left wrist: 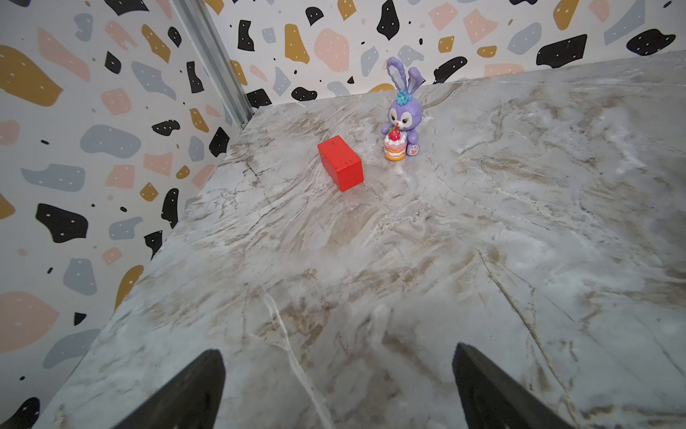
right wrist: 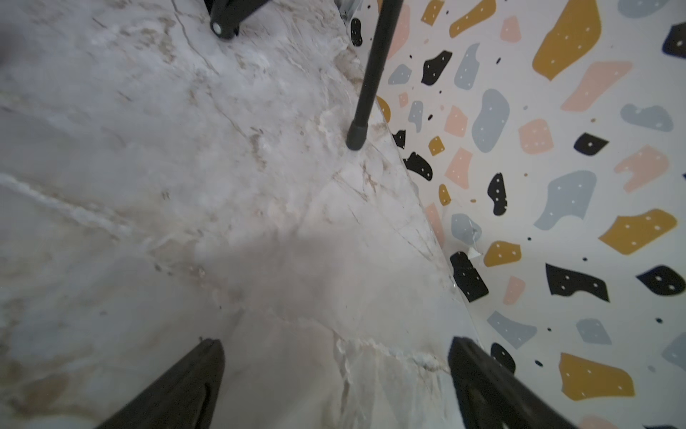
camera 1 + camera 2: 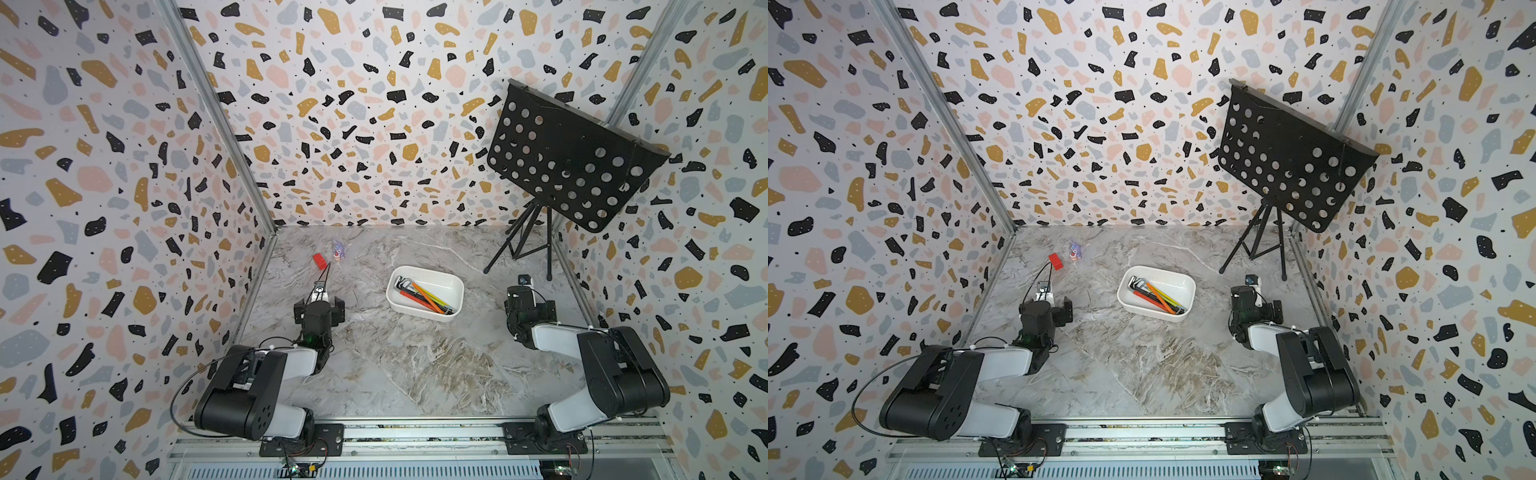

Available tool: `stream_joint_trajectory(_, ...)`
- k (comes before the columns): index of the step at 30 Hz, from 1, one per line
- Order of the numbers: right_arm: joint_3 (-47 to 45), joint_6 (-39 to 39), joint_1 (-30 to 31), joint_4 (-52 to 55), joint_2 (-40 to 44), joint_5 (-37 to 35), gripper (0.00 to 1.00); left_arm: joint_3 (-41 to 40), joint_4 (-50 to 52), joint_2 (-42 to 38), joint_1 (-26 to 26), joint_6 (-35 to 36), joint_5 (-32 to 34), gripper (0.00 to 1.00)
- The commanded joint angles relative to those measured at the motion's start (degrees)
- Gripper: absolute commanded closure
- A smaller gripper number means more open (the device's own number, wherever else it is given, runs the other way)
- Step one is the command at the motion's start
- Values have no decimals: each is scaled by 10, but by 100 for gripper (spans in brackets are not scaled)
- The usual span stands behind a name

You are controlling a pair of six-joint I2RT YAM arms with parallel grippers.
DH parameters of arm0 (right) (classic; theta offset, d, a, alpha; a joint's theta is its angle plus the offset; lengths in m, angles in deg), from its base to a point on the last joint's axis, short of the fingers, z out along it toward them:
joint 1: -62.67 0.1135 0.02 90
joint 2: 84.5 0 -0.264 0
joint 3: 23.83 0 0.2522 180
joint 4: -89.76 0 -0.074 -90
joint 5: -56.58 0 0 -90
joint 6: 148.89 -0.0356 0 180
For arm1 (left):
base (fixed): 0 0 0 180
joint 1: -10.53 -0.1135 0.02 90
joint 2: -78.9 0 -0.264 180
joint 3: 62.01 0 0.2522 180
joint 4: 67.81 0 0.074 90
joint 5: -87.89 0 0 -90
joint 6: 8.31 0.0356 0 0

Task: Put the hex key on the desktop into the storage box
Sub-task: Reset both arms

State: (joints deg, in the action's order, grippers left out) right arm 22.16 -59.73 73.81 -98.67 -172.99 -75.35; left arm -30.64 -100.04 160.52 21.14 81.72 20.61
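Currently the hex keys (image 3: 424, 296) lie inside the storage box (image 3: 446, 286) in a loose bundle, with silver ones at one end and orange, yellow, red and black shafts slanting across the floor. The box sits mid tabletop (image 3: 415, 365), between the two arms in both top views. Left fingers (image 1: 193, 386) are apart and empty over bare marble; a red block (image 1: 340, 163) and a purple bunny figure (image 1: 402, 119) stand beyond, near the corner. Right fingers (image 2: 185, 382) are apart and empty, close to the right wall, near a leg of the black music stand (image 3: 573, 158).
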Motion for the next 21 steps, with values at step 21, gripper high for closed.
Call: stream_joint_trajectory(21, -145, 14, -67, -354, 4, 244, 0, 0, -24, -6, -4, 6, -9, 0)
